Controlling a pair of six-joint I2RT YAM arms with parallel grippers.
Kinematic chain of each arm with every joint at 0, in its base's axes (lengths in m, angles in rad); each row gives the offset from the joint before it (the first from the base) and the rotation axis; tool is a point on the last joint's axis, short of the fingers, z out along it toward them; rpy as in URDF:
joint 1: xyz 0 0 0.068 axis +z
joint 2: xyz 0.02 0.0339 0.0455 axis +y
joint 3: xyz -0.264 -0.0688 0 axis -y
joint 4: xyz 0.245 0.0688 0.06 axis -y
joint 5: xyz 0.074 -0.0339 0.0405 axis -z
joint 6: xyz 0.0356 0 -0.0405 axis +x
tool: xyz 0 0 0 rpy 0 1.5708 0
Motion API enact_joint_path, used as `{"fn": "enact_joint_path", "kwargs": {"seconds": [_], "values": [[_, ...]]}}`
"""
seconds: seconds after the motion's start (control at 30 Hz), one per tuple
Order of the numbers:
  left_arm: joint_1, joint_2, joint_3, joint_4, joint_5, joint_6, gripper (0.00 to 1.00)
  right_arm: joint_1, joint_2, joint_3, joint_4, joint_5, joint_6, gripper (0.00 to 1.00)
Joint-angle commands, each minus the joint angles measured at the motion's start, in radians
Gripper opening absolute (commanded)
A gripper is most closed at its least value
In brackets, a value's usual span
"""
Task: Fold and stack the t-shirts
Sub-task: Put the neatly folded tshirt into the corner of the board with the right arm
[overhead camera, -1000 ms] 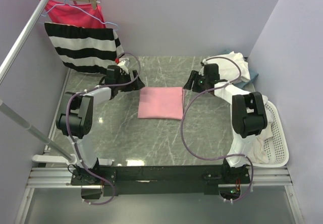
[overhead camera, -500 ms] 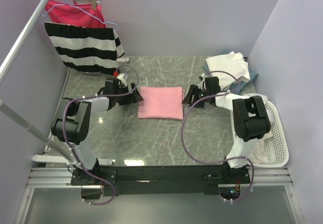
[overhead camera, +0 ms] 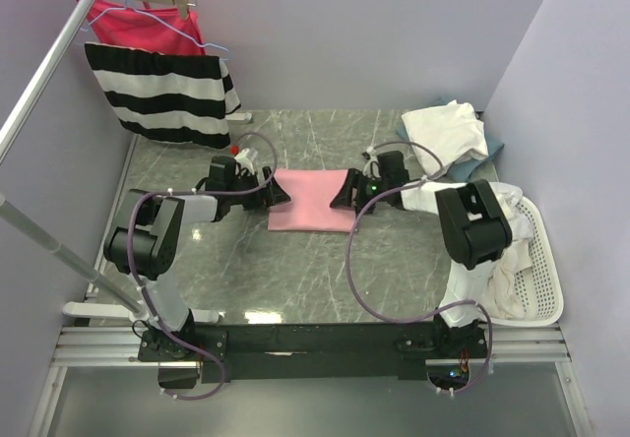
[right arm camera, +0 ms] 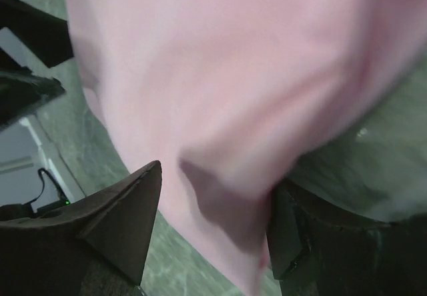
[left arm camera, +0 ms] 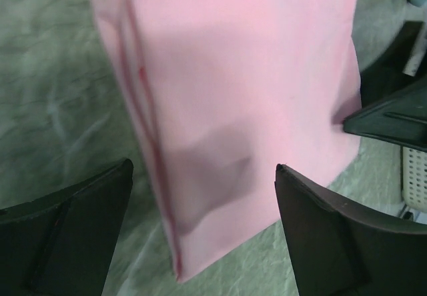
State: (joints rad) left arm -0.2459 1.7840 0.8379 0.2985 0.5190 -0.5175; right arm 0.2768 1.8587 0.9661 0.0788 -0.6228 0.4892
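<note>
The light pink t-shirt (overhead camera: 310,203) lies folded in a rectangle at the middle of the marble table (overhead camera: 295,280). My left gripper (overhead camera: 280,193) is open at the shirt's left edge; in the left wrist view its fingers (left arm camera: 330,233) straddle the shirt's (left arm camera: 247,76) near corner. My right gripper (overhead camera: 343,195) is open at the shirt's right edge; in the right wrist view the pink cloth (right arm camera: 233,76) bulges up between its fingers (right arm camera: 117,219). Cream-white t-shirts (overhead camera: 445,130) are piled at the back right, on top of a blue one (overhead camera: 492,150).
A white basket (overhead camera: 547,260) with pale garments stands at the right edge. A black-and-white striped garment (overhead camera: 162,93) and a magenta-red one (overhead camera: 138,26) hang from a rack at the back left. A metal rail (overhead camera: 49,68) crosses the left side.
Both grippers have moved toward the front and slightly inward, onto the pink shirt's left and right edges. The shirt's right edge is now bunched up at the right gripper.
</note>
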Motion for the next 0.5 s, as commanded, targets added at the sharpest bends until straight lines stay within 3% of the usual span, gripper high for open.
{"fn": "enact_joint_path", "kwargs": {"seconds": [0.0, 0.1, 0.13, 0.23, 0.47], "values": [[-0.029, 0.075, 0.029, 0.005, 0.052, -0.018, 0.95, 0.058, 0.12, 0.077, 0.033, 0.011, 0.074, 0.67], [-0.035, 0.1, 0.053, 0.004, 0.058, -0.021, 0.94, 0.058, 0.175, 0.115, 0.081, 0.014, 0.135, 0.55], [-0.035, 0.098, 0.055, -0.001, 0.055, -0.019, 0.94, 0.058, 0.184, 0.135, 0.078, 0.02, 0.146, 0.33], [-0.035, 0.089, 0.058, -0.016, 0.039, -0.007, 0.94, 0.056, 0.169, 0.164, 0.085, 0.047, 0.147, 0.0], [-0.033, 0.048, 0.07, -0.047, 0.01, 0.008, 0.95, 0.006, 0.096, 0.285, -0.016, 0.149, 0.054, 0.0]]}}
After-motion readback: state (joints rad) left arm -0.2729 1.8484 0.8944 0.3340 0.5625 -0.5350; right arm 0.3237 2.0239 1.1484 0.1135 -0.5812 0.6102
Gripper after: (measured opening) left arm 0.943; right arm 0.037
